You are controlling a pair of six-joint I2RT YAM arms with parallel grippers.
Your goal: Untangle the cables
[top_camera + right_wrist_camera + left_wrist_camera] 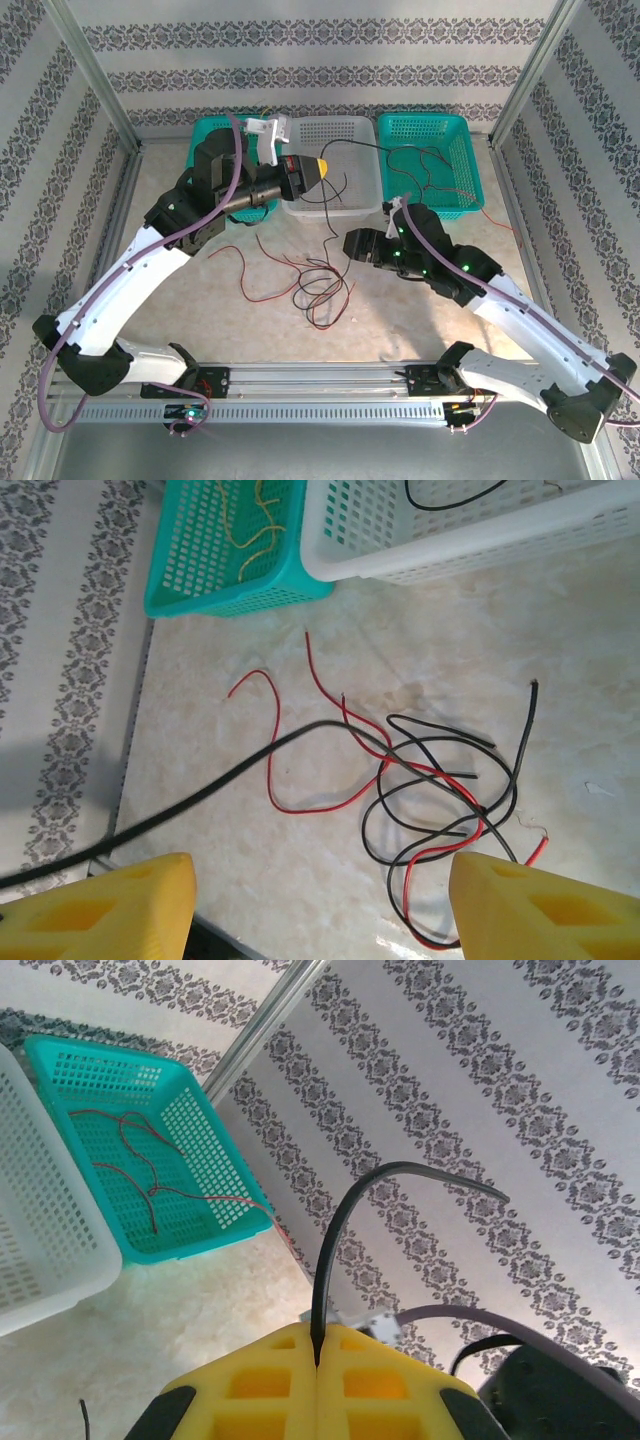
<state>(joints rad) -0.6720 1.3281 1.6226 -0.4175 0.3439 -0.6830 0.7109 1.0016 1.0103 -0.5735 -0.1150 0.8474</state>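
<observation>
Right now my left gripper [318, 1348] is pinched shut on a thin black wire [345, 1220], held up over the white plastic mesh basket [345, 130]. My right gripper [320, 920] hangs spread wide above the knot of red and black wires [430, 810] on the table [600, 730]. I judge I'm drawing that black strand free; next I'd pin the knot while the left pulls.
</observation>
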